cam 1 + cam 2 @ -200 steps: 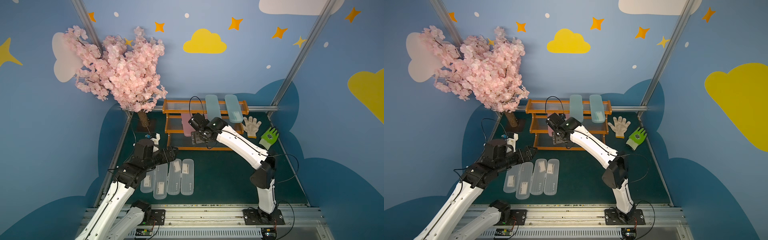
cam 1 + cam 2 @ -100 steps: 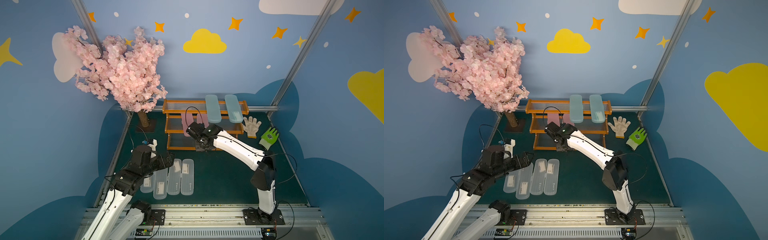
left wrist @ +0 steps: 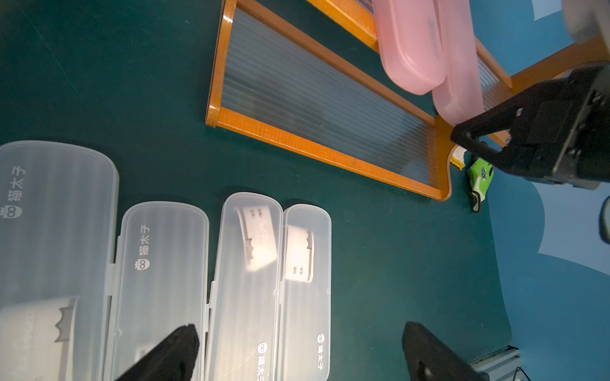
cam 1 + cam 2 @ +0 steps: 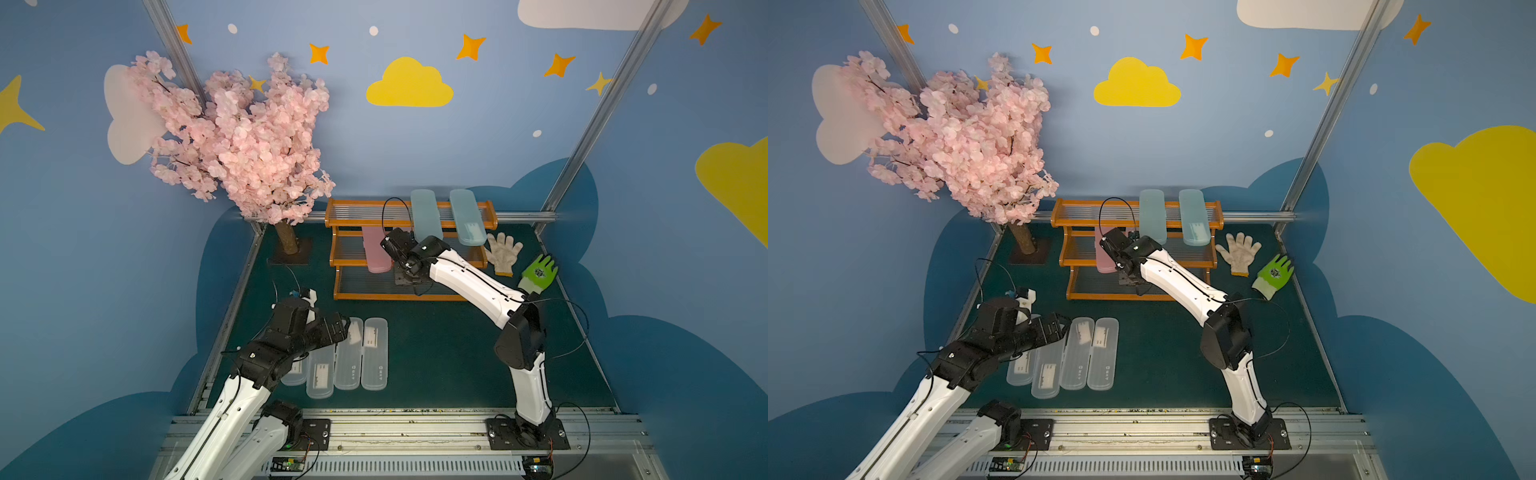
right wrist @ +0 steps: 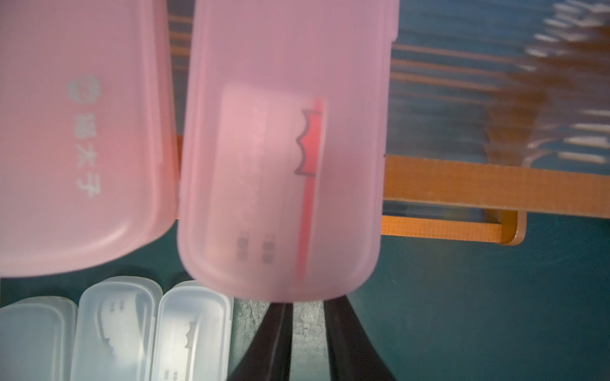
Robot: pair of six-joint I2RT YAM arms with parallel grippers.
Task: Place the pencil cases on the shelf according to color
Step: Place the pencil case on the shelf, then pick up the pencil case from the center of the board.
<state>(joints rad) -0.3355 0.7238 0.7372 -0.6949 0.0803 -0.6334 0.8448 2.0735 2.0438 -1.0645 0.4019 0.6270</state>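
Pink cases [image 3: 409, 49] on shelf [image 3: 297, 145]; right tool [image 5: 307, 310] has closed, left tool [image 3: 300, 326] stays wide.

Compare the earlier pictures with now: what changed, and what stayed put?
The right gripper shut its jaws at the labelled pink case's near end, apparently gripping nothing. The left gripper eased lower over the clear cases, jaws open. Blue cases, shelf, gloves unchanged.

Two blue pencil cases [image 4: 1153, 216] lie on top of the shelf [image 4: 1084, 212]. Two pink cases lie one step lower. Four clear cases [image 4: 1102, 353] lie side by side on the green table [image 4: 1183, 353].
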